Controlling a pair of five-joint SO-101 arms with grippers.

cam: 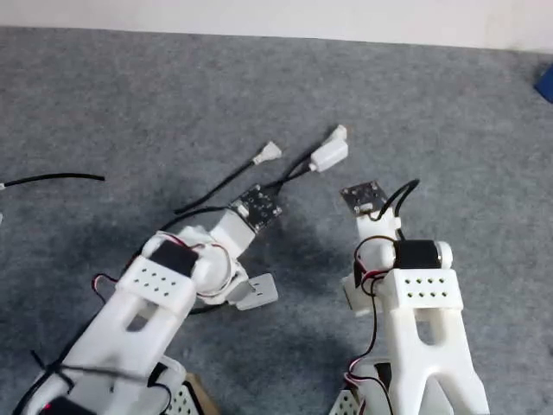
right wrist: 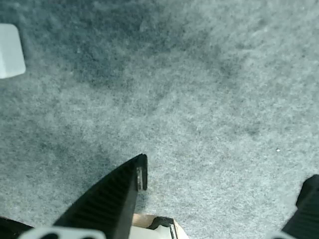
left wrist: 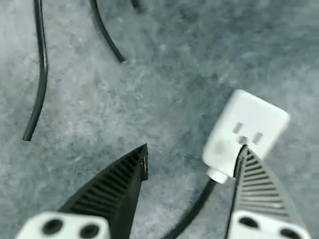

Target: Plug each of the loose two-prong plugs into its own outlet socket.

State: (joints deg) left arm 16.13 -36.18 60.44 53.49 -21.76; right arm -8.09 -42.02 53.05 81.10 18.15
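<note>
The left end effector (left wrist: pixel 193 151) hangs partly open over the grey, felt-covered surface (cam: pixel 130 104) and grips nothing, with one dark ribbed fingertip touching or just beside the edge of a white outlet socket (left wrist: pixel 246 124). The socket's slotted face is turned up towards the wrist camera, and its black cord (left wrist: pixel 199 211) trails back between the fingers. In the high view the socket lies beside the left end effector, somewhat towards the near edge. A loose white plug (cam: pixel 266 155) on its own black lead rests beyond the socket, on the side towards the far edge; whether the two touch cannot be told. The right end effector (right wrist: pixel 227 172) is wide open and empty above bare felt. Another black cable (cam: pixel 52 179) lies by the left edge, and a blue object (cam: pixel 546 82) sits at the right edge. Nothing appears plugged in, so the job looks to be at its opening grasp. The next move likely calls for closing squarely on the socket body to steady it, then bringing the plug's prongs in line with the slots. No brand, label or lettering can be read on any item.
</note>
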